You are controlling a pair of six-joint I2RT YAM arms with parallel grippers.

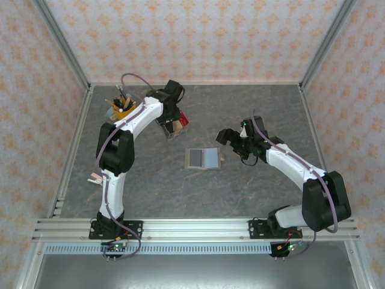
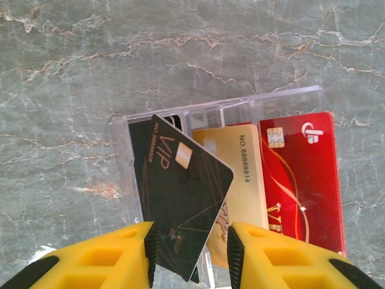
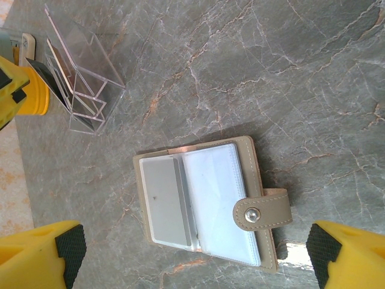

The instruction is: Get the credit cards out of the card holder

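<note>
Two arms reach over the grey marbled desk (image 1: 150,180). The card holder (image 1: 202,158) lies open and flat at the middle of the top view. It is tan outside, with clear sleeves over grey inside and a snap strap (image 3: 261,211) at its right edge. The sleeves look close to empty, though I cannot tell if a card remains.

Up and left of it stands a clear rack (image 2: 240,108) holding a red card (image 2: 301,180) and a gold card (image 2: 243,174). A black VIP card (image 2: 180,205) leans tilted in front of them, between the fingers of the left claw (image 2: 189,256). Its left edge meets one pad and a gap shows at the other, so it is not yet gripped.

The right claw (image 3: 195,250) hangs above the holder, spread wide and holding nothing.

Judging by this, the black card is about to be taken out of the rack. Next it needs gripping and lifting out, then the sleeves need checking.
</note>
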